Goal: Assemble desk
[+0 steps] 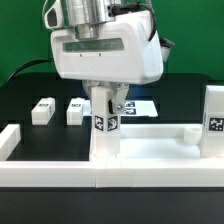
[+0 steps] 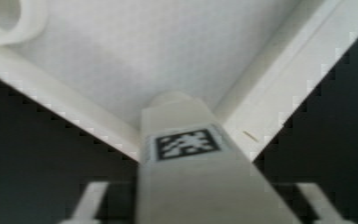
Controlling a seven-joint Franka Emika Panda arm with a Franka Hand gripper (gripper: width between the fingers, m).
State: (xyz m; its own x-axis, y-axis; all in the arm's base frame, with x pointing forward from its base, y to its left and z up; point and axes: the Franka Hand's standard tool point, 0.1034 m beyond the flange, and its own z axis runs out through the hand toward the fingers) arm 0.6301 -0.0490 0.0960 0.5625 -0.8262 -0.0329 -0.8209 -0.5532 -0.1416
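Upright tagged leg post [image 1: 105, 138] at the exterior view's centre, standing on the white rimmed panel [image 2: 140, 60], gripper [image 1: 106, 112] directly above, jaws partly closed either side of its top, contact unclear

Cut by the exterior view's right edge: a leg post [image 1: 214, 120]. Partly hidden behind the arm [image 1: 105, 50]: the marker board [image 1: 143, 106].

Bright, even light — wrist view soft
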